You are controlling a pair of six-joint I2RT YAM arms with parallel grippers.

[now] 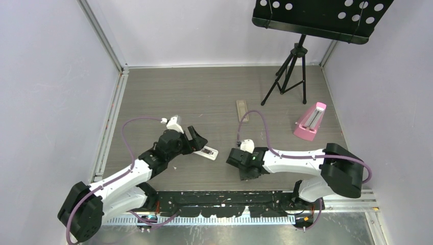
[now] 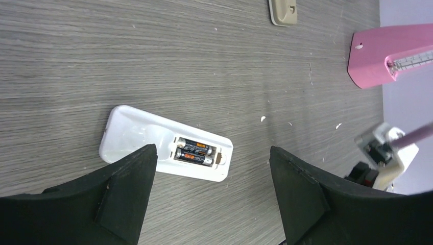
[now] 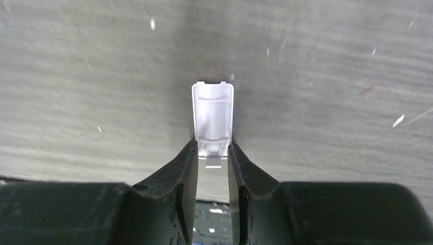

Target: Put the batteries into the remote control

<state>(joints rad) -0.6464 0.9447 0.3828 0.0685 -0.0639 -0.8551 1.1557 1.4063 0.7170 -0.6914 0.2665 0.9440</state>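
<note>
The remote control (image 2: 138,135) lies flat on the grey wood-grain surface (image 2: 153,61), white face up. One corner is hidden behind a black finger (image 2: 122,189) of the left tool (image 2: 212,151), whose jaws stand wide apart and grip nothing. Two batteries (image 2: 194,152), dark cylinders with metal ends, sit side by side in the remote's open recess. The right tool (image 3: 212,148) is pinched narrow on one end of a small glossy white plastic cover (image 3: 213,107); that end shows between the fingers, and whether the cover rests on the surface is unclear. A pink wedge (image 2: 378,56) and a tan bar (image 2: 283,11) are cut off by the frame.
</note>
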